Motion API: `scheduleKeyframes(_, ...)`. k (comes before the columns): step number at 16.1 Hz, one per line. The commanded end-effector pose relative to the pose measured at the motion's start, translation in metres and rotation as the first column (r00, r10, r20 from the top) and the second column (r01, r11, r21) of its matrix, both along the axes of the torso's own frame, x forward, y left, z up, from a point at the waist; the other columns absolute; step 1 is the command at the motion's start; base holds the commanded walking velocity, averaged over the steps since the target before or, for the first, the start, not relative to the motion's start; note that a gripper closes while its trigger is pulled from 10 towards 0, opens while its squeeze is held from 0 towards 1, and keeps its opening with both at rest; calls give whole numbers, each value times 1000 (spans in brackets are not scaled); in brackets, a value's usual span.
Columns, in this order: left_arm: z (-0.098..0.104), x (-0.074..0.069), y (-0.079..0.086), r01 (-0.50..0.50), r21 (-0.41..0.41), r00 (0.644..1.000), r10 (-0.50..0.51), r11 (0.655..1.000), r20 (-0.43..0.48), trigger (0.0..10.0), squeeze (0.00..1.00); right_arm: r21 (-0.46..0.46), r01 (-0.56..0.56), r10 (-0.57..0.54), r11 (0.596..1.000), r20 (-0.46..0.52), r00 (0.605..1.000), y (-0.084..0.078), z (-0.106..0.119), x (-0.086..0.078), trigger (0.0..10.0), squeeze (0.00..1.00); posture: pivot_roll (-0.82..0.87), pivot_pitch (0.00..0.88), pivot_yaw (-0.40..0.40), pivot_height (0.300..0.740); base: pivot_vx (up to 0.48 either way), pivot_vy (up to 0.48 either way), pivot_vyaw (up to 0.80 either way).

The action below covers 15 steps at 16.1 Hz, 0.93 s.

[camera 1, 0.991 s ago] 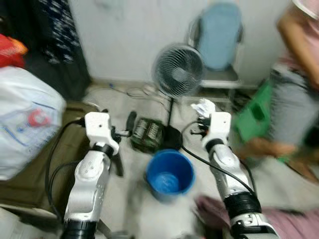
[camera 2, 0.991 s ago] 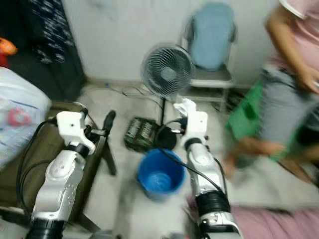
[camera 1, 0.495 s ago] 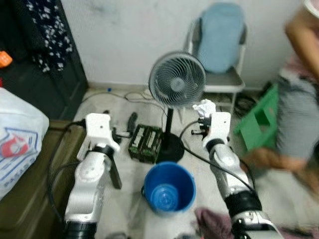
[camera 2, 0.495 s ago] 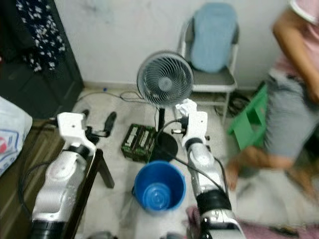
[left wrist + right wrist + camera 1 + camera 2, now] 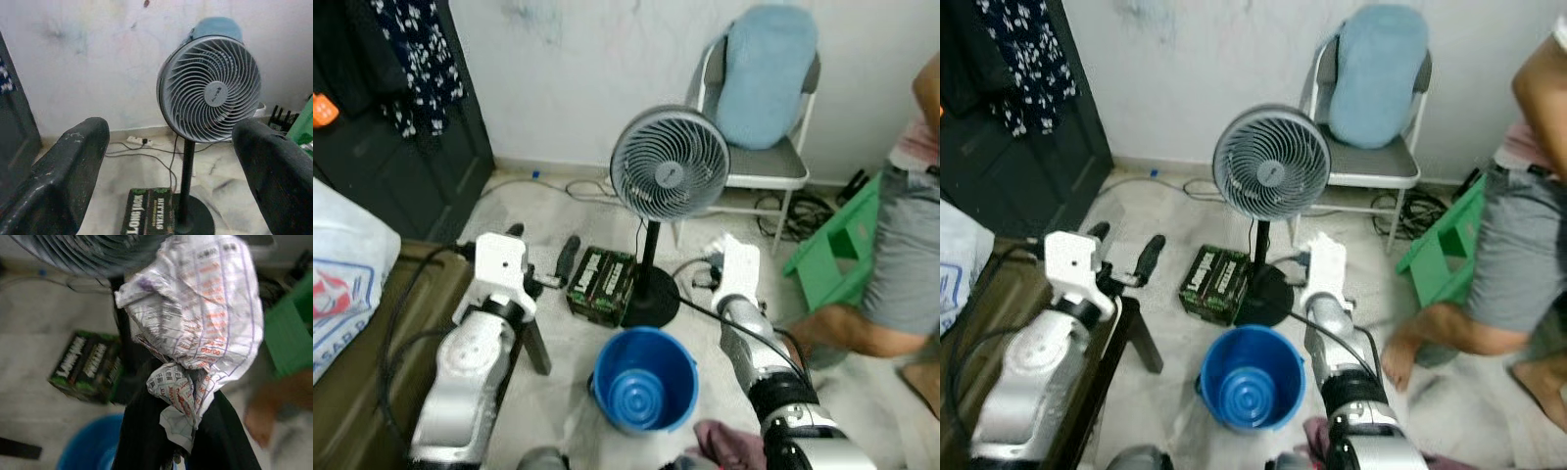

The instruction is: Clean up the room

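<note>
A crumpled sheet of printed paper [image 5: 205, 318] sits in my right gripper [image 5: 182, 396], whose black fingers [image 5: 142, 431] are shut on it. In the eye views that gripper [image 5: 722, 251] is held above the floor, just right of the fan's base and beyond the blue bucket [image 5: 644, 380]. The bucket stands on the floor between my arms and has nothing in it. My left gripper [image 5: 542, 243] is open and holds nothing; it hovers left of a green box [image 5: 600, 284]. Its two fingers [image 5: 63, 181] frame the fan in the left wrist view.
A grey pedestal fan [image 5: 664, 176] stands straight ahead, with a chair [image 5: 759, 108] and cables behind it. A person [image 5: 901, 274] and a green stool [image 5: 842, 250] are at the right. A white bag [image 5: 342, 284] lies left; pink cloth [image 5: 729, 446] lies near my feet.
The camera has shifted and steadied, so the picture is sharper. The person has moved further right. My right gripper still holds the paper and sits a little lower beside the fan's base.
</note>
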<state>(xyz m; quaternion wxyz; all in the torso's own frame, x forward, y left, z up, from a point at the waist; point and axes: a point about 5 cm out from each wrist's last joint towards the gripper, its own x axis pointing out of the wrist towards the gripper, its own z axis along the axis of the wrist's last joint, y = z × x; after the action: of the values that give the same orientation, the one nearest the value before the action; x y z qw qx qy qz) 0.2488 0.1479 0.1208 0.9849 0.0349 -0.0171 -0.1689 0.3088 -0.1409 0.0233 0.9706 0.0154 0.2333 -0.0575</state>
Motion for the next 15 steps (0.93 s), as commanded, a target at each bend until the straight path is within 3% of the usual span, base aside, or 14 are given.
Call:
scheduleKeyframes(1, 2, -10, -12, 145, 91, 989, -146, 985, 1, 10000, 0, 13, 20, -19, 1000, -70, 997, 5, -11, -5, 10000, 0, 111, 0, -11, 740, 0, 0, 0)
scheduleKeyframes(3, 4, -22, -15, 230, 155, 973, -232, 961, -5, 10000, 0, 30, 40, -36, 999, -113, 993, 7, -19, -10, 10000, 0, 128, 0, 4, 740, 0, 0, 0)
scheduleKeyframes(5, 3, -42, -5, 256, 198, 967, -250, 946, -59, 10000, 0, 45, 39, -31, 998, -164, 986, 15, -27, -13, 10000, 0, 164, 49, 38, 740, 0, 0, 0)
scheduleKeyframes(7, 4, -49, 0, 260, 204, 965, -250, 944, -78, 10000, 0, 49, 47, -37, 998, -193, 981, 17, -32, -16, 10000, 0, 183, 70, 47, 740, 0, 0, 0)
scheduleKeyframes(8, 6, -61, 4, 279, 231, 960, -262, 932, -102, 10000, 0, 40, 71, -60, 997, -244, 968, 18, -39, -22, 10000, 0, 223, 103, 58, 740, 0, 0, 0)
scheduleKeyframes(12, 11, -74, 11, 282, 247, 957, -256, 927, -134, 10000, 0, 14, 90, -83, 996, -264, 961, 15, -42, -24, 10000, 0, 256, 136, 65, 740, 0, 0, 0)
scheduleKeyframes(15, 12, -77, 12, 281, 252, 956, -249, 926, -154, 10000, 0, -26, 122, -125, 992, -249, 961, 1, -39, -20, 10000, 0, 262, 135, 65, 740, 0, 0, 0)
